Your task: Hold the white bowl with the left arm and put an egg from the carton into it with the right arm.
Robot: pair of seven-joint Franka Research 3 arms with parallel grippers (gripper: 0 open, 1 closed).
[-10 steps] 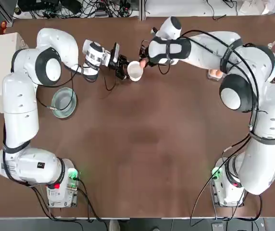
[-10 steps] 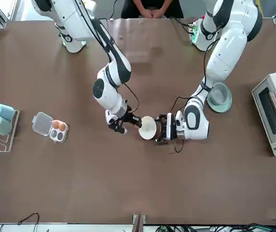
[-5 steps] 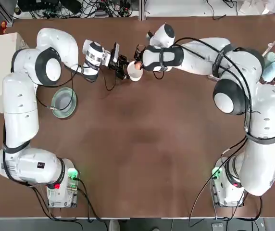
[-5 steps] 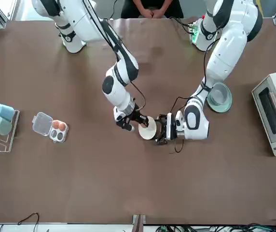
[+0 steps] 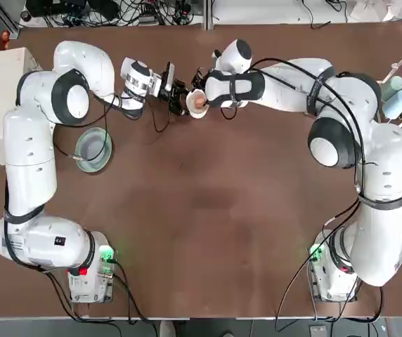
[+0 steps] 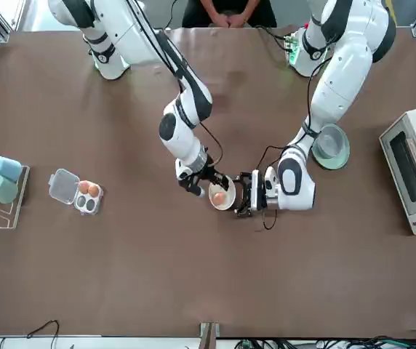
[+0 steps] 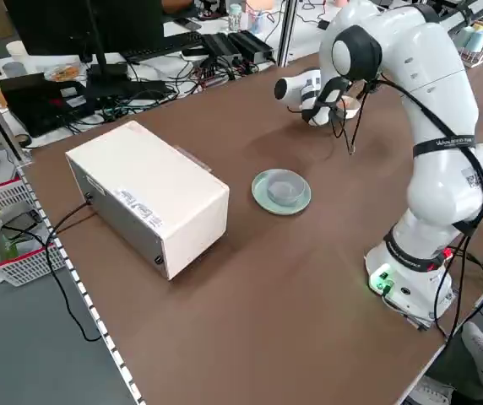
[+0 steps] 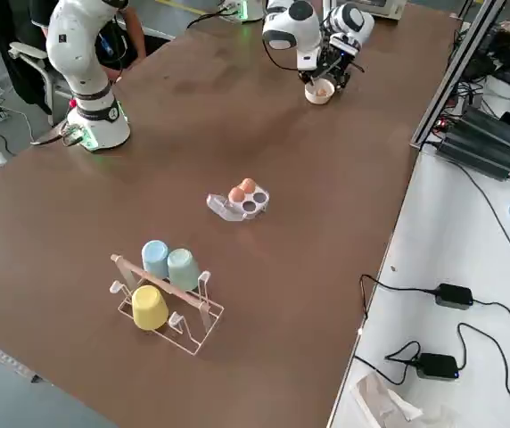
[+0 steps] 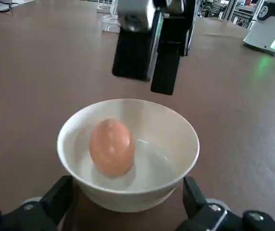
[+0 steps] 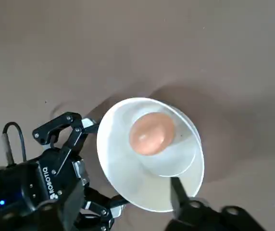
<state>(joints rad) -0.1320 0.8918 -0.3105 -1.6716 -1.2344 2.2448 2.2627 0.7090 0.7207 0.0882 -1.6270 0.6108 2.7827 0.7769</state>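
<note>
The white bowl [image 5: 193, 109] [image 9: 147, 159] stands at the table's far middle, with a brown-orange egg [image 9: 111, 146] [image 6: 218, 195] lying inside it. My left gripper [image 5: 180, 98] [image 9: 128, 198] is shut on the white bowl, one finger on each side of its base. Just above the bowl's rim hovers my right gripper [image 9: 149, 62] [image 6: 206, 185], open with nothing between its fingers. The clear carton [image 6: 77, 193] [image 8: 237, 201] lies toward the right arm's side with its lid open and two eggs in it.
A pale green dish [image 5: 93, 149] sits beside the left arm. A white boxy appliance [image 6: 412, 174] stands at the table's left edge. A wire rack with coloured cups [image 6: 1, 185] is at the far right. A person's hands [image 6: 226, 18] rest at the near table edge.
My right gripper carried the egg over the bowl, then opened. The egg now lies in the bowl. The left gripper has kept still on the bowl.
</note>
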